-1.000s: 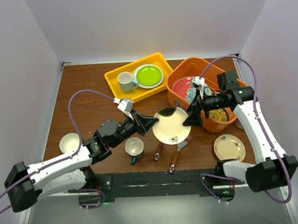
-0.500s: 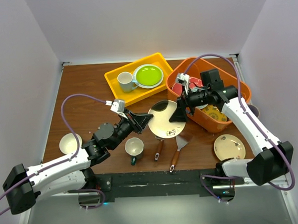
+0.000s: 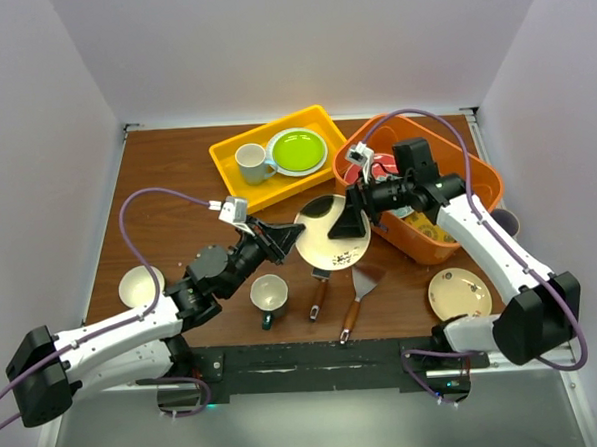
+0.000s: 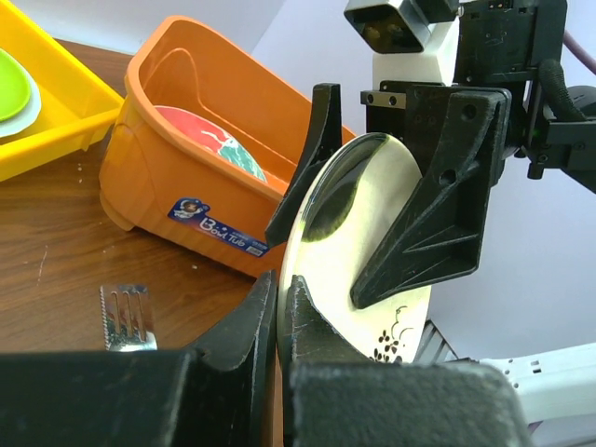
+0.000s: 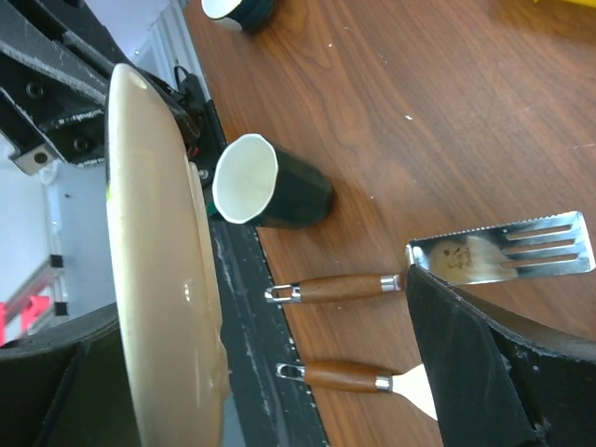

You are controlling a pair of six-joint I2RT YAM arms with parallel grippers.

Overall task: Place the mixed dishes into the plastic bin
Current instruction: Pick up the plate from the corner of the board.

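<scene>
My left gripper (image 3: 287,239) is shut on the rim of a cream plate (image 3: 331,240) with a small black flower print and holds it tilted up above the table; the grip shows close up in the left wrist view (image 4: 279,291). My right gripper (image 3: 346,219) is open, its fingers (image 4: 438,214) on either side of the plate's far edge (image 5: 158,279). The orange plastic bin (image 3: 420,242) stands at the right and holds a red-rimmed plate (image 4: 209,144) and a yellow patterned plate (image 3: 434,226). A dark-teal mug (image 3: 269,295), a white bowl (image 3: 140,285) and another cream plate (image 3: 458,293) sit on the table.
A yellow tray (image 3: 225,152) at the back holds a lime green plate (image 3: 297,150) and a white mug (image 3: 250,163). Two wooden-handled spatulas (image 3: 358,300) lie below the held plate near the front edge. The right arm reaches across the bin's front.
My right gripper has moved left from the bin to the held plate and now straddles its edge. My left gripper has moved the plate back a little.
</scene>
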